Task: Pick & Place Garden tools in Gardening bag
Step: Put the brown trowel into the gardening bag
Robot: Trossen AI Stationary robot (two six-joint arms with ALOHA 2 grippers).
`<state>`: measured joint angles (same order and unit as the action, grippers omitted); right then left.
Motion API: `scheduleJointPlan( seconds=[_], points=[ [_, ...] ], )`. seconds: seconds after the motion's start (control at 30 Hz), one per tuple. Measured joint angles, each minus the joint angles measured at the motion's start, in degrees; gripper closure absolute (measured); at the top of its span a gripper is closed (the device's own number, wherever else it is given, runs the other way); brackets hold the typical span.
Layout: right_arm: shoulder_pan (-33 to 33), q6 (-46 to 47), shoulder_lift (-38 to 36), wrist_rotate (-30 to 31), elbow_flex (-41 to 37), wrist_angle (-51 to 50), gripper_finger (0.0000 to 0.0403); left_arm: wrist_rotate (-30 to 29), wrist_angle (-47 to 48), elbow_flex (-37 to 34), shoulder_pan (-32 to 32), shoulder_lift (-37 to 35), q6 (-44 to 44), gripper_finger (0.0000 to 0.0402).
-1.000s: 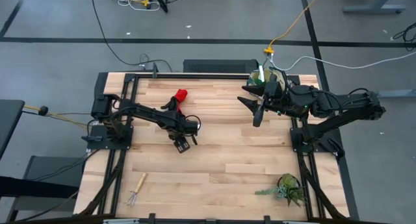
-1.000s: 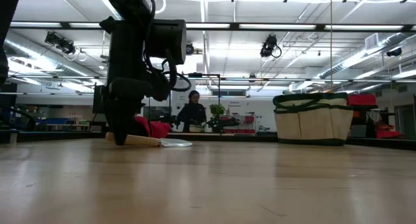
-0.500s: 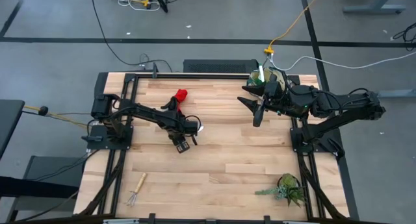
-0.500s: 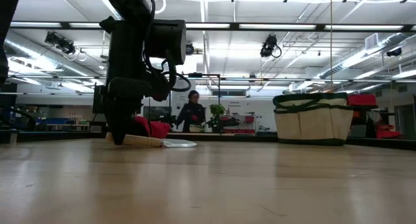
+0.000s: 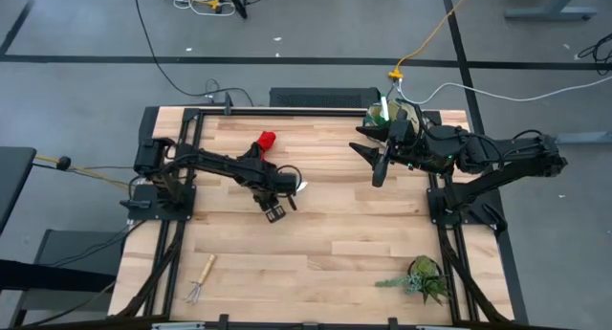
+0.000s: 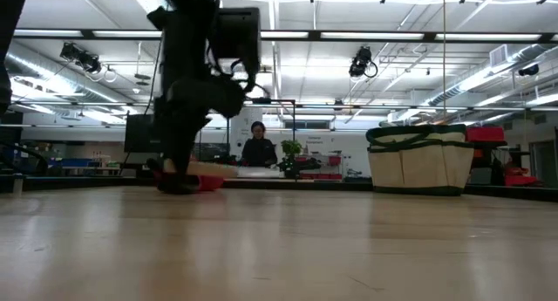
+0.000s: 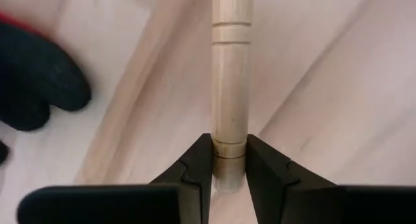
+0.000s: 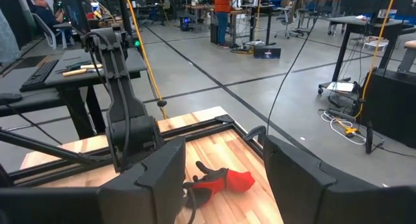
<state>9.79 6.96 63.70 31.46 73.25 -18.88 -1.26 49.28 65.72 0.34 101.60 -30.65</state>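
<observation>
My left gripper (image 5: 281,187) (image 7: 229,160) is shut on the wooden-handled silver trowel (image 6: 228,169), which hangs a little above the table left of centre. The red-and-black glove (image 5: 266,140) (image 8: 227,180) lies on the table just beyond it. The little rake (image 5: 201,277) lies at the near left. The beige gardening bag with green trim (image 6: 423,160) (image 5: 394,118) stands at the far right. My right gripper (image 5: 378,164) (image 8: 221,185) hovers open in the air beside the bag, with nothing between its fingers. My left gripper pinches the trowel's wooden handle at its free end (image 7: 229,146) between its two fingers. The fingers point down from above and lie across the handle. The trowel hangs about level, clear of the table, with its blade (image 5: 301,187) toward the table's right.
A leafy green plant (image 5: 421,277) lies at the near right. Black rails (image 5: 287,111) frame the wooden table. In the low view a person (image 6: 258,149) stands in the room far behind the table.
My left gripper has risen and gone slightly toward the table's right, taking the trowel with it. The trowel lay flat on the table before. It now hangs level above the table, clear of it.
</observation>
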Motion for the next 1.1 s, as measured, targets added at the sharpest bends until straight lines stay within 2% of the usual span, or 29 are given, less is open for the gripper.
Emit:
scheduleJointPlan(
  seconds=[0.7, 0.9, 1.1],
  points=[
    [-0.01, 0.0, 0.0, 0.0, 0.0, -0.01, 0.0195, -0.89, 10.86, 28.86, 8.56, -0.11, 3.31, 0.0322],
    [0.01, 0.0, 0.0, 0.0, 0.0, 0.0, 0.0195, -0.06, 11.05, 33.02, 10.6, -0.13, 4.44, 0.0319],
    [0.0, 0.0, 0.0, 0.0, 0.0, -0.01, 0.0195, 1.48, 13.25, 33.12, 12.04, -0.15, 5.9, 0.0322]
  ],
)
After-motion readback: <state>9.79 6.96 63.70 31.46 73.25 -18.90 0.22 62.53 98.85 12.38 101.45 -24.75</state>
